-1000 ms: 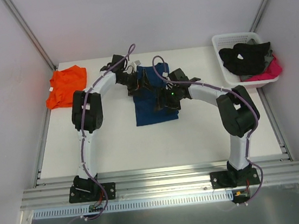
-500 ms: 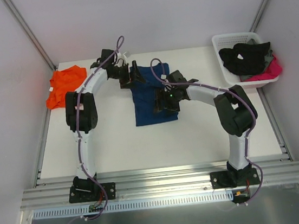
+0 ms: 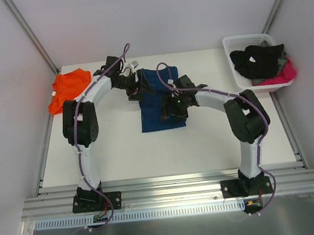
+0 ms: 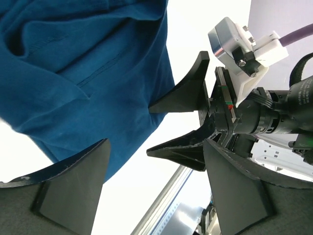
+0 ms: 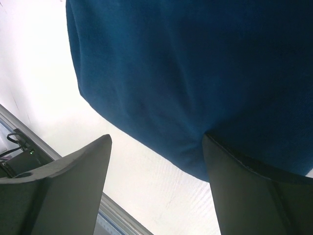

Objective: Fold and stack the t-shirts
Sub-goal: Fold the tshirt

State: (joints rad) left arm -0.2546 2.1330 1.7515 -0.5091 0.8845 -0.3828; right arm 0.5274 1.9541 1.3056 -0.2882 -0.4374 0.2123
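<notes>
The blue t-shirt (image 4: 73, 63) fills the upper left of the view. It is wrinkled and has a stitched seam across it. The white table (image 4: 195, 29) shows beside and under it. The left gripper (image 4: 156, 143) holds its two dark fingers (image 4: 73, 191) wide apart at the bottom corners. Facing it, the right gripper (image 4: 149, 129) points toward the shirt with its jaws spread, and its upper fingertip meets the edge of the cloth. Above this gripper sits a white camera mount (image 4: 244, 49) with a purple cable (image 4: 293, 36). A metal rail (image 4: 161, 215) crosses the bottom.

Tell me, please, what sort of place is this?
Probably a robotics lab work cell, not a home: a white table walled by plain panels, two arms bolted to an aluminium rail, and a white basket of clothes.
</notes>
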